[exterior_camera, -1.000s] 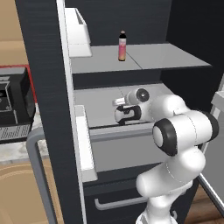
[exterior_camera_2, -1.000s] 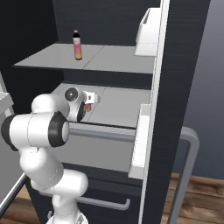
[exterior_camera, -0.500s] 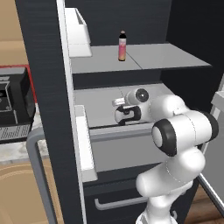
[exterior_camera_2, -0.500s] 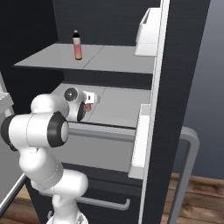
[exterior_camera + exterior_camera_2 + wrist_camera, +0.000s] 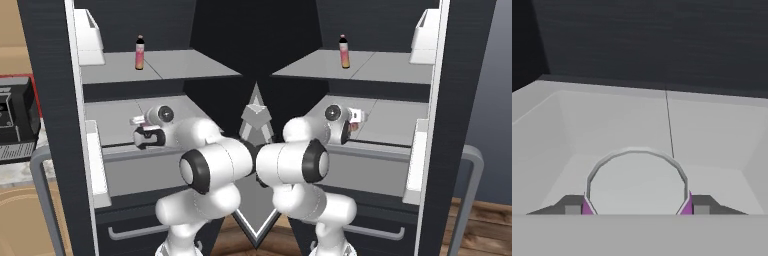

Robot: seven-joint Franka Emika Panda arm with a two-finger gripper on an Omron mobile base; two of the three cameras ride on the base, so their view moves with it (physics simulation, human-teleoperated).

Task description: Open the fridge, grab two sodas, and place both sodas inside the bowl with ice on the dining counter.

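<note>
The fridge [image 5: 47,75] [image 5: 468,75] stands open, with my arm reaching in over its lower grey shelf [image 5: 115,112] [image 5: 391,120]. My gripper [image 5: 144,136] [image 5: 354,125] [image 5: 637,205] is shut on the soda can [image 5: 637,180]. The can's round grey top sits between the fingertips, and its purple sides touch both of them. A pink patch of the can [image 5: 355,127] peeks out beside the hand. The slim soda bottle [image 5: 139,52] [image 5: 344,51], with its dark cap and pink-orange body, stands upright on the upper shelf. The bowl and the dining counter are out of view.
White door bins [image 5: 90,35] [image 5: 426,37] hang on the open doors either side of the arm. Dark drawers with grey handles [image 5: 135,231] [image 5: 373,231] lie below the shelf. A black coffee machine [image 5: 15,120] sits on the worktop at the left.
</note>
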